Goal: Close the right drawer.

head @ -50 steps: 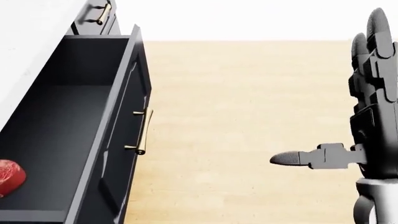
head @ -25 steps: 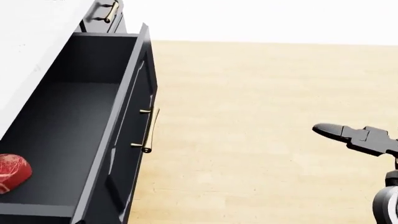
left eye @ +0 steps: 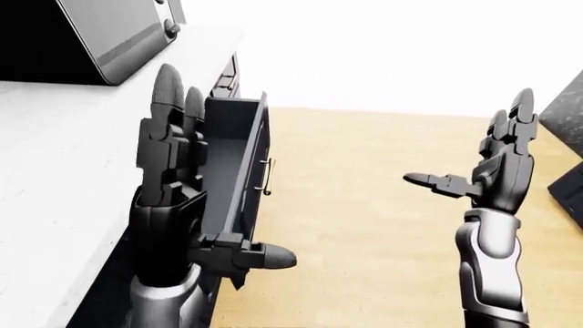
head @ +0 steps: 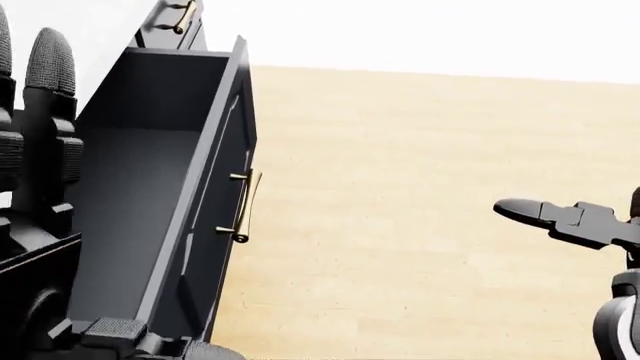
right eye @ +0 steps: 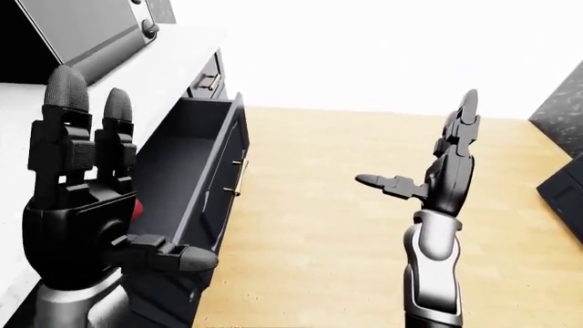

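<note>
The right drawer [head: 130,187] stands pulled out from the dark cabinet, its front panel [head: 218,150] carrying a brass handle [head: 243,206]. My left hand [right eye: 123,181] is raised at the views' left, open, fingers upright and thumb pointing right, in front of the drawer's near end without touching it. A sliver of a red item [right eye: 137,209] shows inside the drawer behind that hand. My right hand [left eye: 473,147] is held up over the floor well to the right of the drawer, open, palm turned toward it, thumb pointing left.
A white counter [left eye: 55,157] runs above the drawer, with a grey appliance [left eye: 109,34] at the top left. A closed drawer with a brass handle [head: 175,16] lies beyond. Wooden floor [head: 400,187] spreads right; a dark cabinet [left eye: 565,109] sits at the right edge.
My left hand has risen into the head view at the left and now hides the red item. The right hand shifted right earlier, leaving only its thumb in that view. The drawer stays open.
</note>
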Controlling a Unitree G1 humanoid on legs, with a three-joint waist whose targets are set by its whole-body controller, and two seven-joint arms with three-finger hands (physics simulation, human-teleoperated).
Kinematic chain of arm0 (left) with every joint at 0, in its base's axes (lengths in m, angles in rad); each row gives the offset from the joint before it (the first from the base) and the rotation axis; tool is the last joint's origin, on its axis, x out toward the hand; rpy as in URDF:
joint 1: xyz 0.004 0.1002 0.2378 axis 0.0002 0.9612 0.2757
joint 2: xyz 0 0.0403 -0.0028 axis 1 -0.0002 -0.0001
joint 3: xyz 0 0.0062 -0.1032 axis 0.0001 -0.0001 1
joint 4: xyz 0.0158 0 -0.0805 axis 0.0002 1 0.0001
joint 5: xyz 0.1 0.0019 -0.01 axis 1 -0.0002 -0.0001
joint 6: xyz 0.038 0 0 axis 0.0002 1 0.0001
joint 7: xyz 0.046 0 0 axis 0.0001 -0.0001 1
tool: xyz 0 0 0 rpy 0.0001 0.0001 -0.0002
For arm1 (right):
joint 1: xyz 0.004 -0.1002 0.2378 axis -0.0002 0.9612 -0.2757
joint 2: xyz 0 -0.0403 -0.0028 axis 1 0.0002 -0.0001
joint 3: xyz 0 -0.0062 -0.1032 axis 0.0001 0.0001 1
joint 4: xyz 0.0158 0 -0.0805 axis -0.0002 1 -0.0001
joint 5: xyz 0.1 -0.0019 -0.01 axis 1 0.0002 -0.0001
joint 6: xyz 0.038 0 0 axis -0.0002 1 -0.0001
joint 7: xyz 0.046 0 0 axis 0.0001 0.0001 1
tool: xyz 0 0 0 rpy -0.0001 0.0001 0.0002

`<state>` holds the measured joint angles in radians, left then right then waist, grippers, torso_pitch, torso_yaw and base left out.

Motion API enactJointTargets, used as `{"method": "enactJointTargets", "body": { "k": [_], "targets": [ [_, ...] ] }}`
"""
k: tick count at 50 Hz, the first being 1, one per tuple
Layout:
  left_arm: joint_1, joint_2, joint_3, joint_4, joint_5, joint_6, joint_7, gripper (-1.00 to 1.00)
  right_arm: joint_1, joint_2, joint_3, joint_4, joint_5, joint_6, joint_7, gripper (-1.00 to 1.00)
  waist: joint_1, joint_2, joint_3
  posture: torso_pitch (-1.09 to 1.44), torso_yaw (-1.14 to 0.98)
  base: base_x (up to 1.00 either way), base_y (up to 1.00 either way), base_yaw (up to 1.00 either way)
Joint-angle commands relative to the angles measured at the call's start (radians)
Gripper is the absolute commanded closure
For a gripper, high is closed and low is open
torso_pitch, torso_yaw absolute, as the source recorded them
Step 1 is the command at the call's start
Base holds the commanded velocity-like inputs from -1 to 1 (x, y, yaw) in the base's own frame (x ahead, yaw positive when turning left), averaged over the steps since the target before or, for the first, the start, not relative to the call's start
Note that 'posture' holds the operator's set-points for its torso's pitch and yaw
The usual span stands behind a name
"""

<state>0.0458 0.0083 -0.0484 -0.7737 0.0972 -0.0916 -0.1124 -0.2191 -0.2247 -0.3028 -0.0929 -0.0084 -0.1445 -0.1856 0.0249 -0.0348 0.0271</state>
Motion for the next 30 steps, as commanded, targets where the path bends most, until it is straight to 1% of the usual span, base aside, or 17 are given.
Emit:
{"method": "enactJointTargets", "body": {
  "k": [1, 3, 5, 9, 15, 18, 20, 28, 30],
  "targets": [
    [-0.014, 0.001, 0.006, 0.039, -0.009, -0.087, 0.007, -1.00, -0.022, -0.012, -0.007, -0.035, -0.002, -0.029, -0.002, -1.00, 0.000, -0.003, -0.016, 0.00, 0.00, 0.00, 0.00, 0.00],
    [-0.026, 0.001, 0.017, 0.168, -0.008, -0.168, 0.013, -1.00, -0.027, -0.011, -0.002, -0.028, -0.004, -0.032, -0.001, -1.00, 0.000, -0.003, -0.016, 0.00, 0.00, 0.00, 0.00, 0.00],
    [-0.027, 0.000, 0.014, 0.213, -0.003, -0.198, 0.014, -1.00, -0.026, -0.010, 0.001, -0.030, -0.005, -0.031, 0.000, -1.00, 0.001, -0.003, -0.018, 0.00, 0.00, 0.00, 0.00, 0.00],
    [-0.037, -0.005, -0.003, 0.228, 0.008, -0.193, 0.015, -1.00, -0.025, -0.006, 0.006, -0.026, -0.008, -0.035, 0.002, -1.00, -0.002, -0.004, -0.020, 0.00, 0.00, 0.00, 0.00, 0.00],
    [-0.088, -0.011, -0.022, 0.330, 0.025, -0.230, 0.019, -1.00, -0.028, -0.004, 0.010, -0.023, -0.009, -0.033, 0.005, -1.00, -0.001, -0.005, -0.022, 0.00, 0.00, 0.00, 0.00, 0.00],
    [-0.087, -0.014, -0.029, 0.350, 0.026, -0.236, 0.018, -1.00, -0.027, -0.004, 0.008, -0.023, -0.007, -0.032, 0.007, -1.00, -0.002, -0.003, -0.024, 0.00, 0.00, 0.00, 0.00, 0.00],
    [-0.097, -0.014, -0.030, 0.399, 0.027, -0.263, 0.018, -1.00, -0.027, -0.003, 0.010, -0.020, -0.009, -0.035, 0.007, -1.00, -0.003, -0.003, -0.024, 0.00, 0.00, 0.00, 0.00, 0.00],
    [-0.113, -0.035, -0.080, 0.455, 0.058, -0.284, 0.013, -1.00, -0.027, -0.002, 0.012, -0.016, -0.006, -0.037, 0.010, -1.00, -0.003, -0.006, -0.024, 0.00, 0.00, 0.00, 0.00, 0.00],
    [-0.119, -0.038, -0.085, 0.464, 0.061, -0.283, 0.012, -1.00, -0.027, -0.002, 0.012, -0.018, -0.006, -0.035, 0.010, -1.00, -0.003, -0.007, -0.023, 0.00, 0.00, 0.00, 0.00, 0.00]
  ]
}}
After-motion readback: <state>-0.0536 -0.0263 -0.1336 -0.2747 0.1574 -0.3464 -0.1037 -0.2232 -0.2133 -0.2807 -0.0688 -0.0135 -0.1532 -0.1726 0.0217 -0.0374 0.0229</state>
